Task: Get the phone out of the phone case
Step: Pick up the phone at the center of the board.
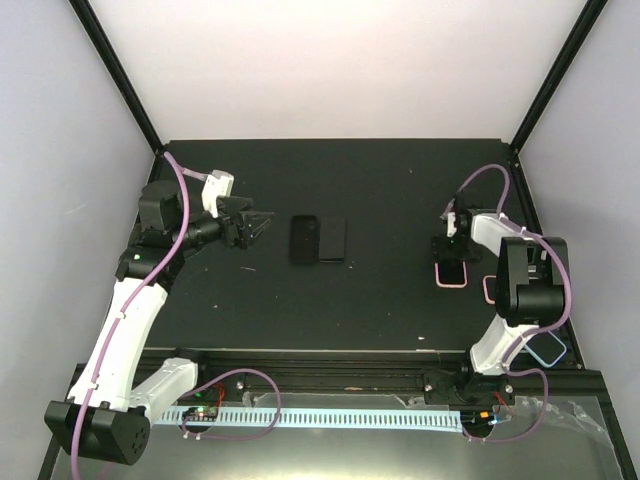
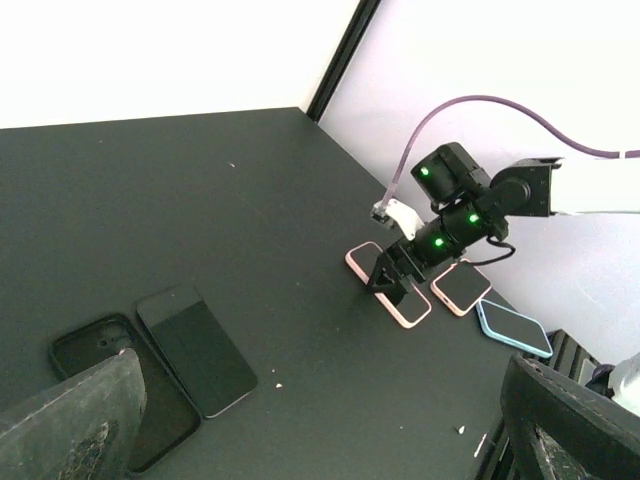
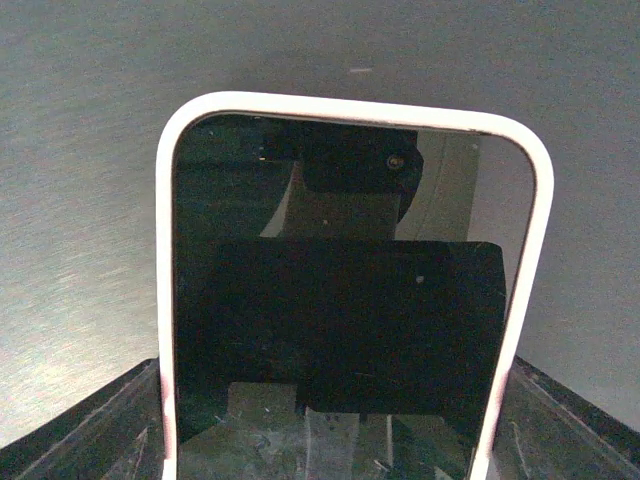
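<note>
A phone with a dark screen (image 3: 340, 300) is held tilted up off the black table inside a pale pink phone case (image 3: 355, 108). My right gripper (image 3: 335, 440) is directly over it. Its fingers (image 3: 90, 430) lie against the two long sides of the case. In the top view this cased phone (image 1: 452, 273) is at the right, under the right gripper (image 1: 452, 255). The left wrist view shows the same phone (image 2: 410, 308) with the right gripper (image 2: 392, 278) on it. My left gripper (image 1: 262, 225) hovers open at the left, holding nothing.
A bare black phone (image 1: 333, 240) and an empty black case (image 1: 305, 239) lie side by side mid-table, just right of the left gripper. A second pink-cased phone (image 1: 490, 290) and a light blue-cased one (image 1: 545, 348) lie near the right edge, by the right arm.
</note>
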Motion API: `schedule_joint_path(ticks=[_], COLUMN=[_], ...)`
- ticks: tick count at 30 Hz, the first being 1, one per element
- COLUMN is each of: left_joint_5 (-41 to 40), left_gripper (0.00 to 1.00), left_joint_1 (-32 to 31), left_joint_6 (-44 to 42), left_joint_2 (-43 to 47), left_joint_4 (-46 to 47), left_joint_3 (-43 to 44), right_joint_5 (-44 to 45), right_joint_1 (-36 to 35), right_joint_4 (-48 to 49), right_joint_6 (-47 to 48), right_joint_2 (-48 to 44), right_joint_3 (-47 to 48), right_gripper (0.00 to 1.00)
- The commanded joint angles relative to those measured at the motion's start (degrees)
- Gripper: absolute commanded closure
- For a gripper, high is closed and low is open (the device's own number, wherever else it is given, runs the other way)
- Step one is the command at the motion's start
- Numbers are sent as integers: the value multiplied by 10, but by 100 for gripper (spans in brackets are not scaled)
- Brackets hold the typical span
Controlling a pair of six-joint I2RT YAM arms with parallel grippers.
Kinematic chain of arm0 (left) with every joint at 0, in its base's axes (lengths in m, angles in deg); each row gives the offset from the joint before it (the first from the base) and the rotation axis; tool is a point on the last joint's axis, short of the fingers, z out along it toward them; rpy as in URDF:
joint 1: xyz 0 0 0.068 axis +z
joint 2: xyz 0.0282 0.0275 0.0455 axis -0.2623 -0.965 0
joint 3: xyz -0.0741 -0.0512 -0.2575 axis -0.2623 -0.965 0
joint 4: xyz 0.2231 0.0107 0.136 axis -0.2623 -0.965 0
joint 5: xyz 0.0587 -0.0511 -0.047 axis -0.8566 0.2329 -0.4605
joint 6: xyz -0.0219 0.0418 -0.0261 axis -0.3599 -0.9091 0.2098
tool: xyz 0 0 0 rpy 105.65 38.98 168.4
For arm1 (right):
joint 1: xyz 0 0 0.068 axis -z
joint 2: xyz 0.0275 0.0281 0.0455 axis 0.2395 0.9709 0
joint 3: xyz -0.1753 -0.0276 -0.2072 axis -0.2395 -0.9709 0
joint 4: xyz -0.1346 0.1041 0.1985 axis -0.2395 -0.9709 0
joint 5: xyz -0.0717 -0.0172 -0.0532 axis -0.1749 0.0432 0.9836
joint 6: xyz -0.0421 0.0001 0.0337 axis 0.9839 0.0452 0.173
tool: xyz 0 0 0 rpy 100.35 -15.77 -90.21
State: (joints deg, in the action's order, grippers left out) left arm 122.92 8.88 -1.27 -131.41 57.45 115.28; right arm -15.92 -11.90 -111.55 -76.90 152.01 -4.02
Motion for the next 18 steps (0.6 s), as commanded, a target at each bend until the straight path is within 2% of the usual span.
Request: schedule_joint_path(ticks=[1, 8, 18], left_joint_5=[0, 1, 34], left_gripper=[1, 1, 2], left_joint_1=[6, 6, 1], left_joint_6=[-8, -9, 74], left_joint_2=[-1, -10, -6], left_joint_4=[2, -1, 71], left_joint_3=[3, 2, -57], right_joint_5=[18, 22, -17], right_joint_1=[-49, -117, -244], right_joint_4=[20, 40, 52], right_joint_6=[50, 79, 67], right_joint_2=[-41, -127, -227], right_joint_3=[-13, -19, 20], right_gripper=[38, 40, 40])
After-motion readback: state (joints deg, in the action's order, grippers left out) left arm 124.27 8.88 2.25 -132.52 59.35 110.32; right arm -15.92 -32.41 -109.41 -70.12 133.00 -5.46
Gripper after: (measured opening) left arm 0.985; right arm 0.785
